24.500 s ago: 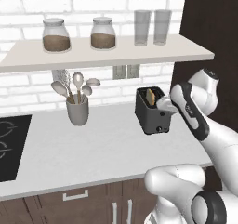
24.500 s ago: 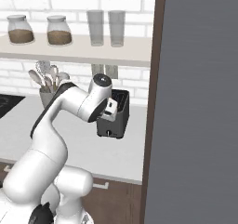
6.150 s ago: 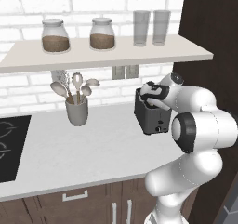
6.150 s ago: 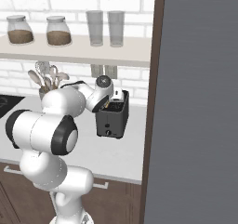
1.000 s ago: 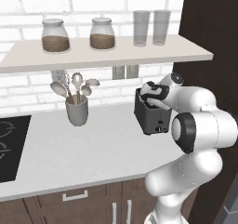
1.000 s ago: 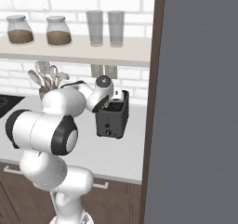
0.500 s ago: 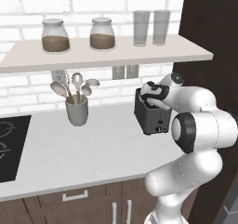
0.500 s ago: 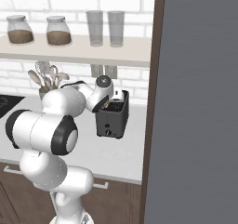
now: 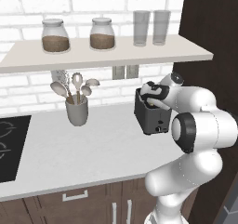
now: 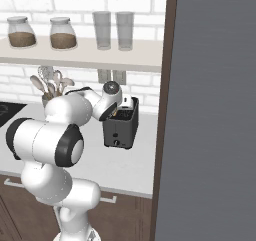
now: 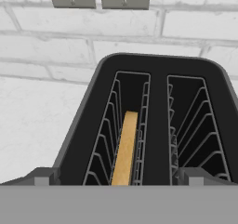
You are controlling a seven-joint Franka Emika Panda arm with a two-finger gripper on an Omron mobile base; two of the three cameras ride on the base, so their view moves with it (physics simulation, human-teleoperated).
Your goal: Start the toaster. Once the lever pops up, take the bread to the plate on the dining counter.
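Gripper (image 11: 119, 180) wide apart above unmarked toaster (image 11: 153, 121), bread (image 11: 124, 148) in its left slot.

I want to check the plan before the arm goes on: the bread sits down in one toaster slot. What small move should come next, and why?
Probably none yet: hold the open gripper still above the toaster until the lever pops up. The slice stands on edge in the left slot of the toaster, roughly midway between the fingers, and nothing is gripped yet.
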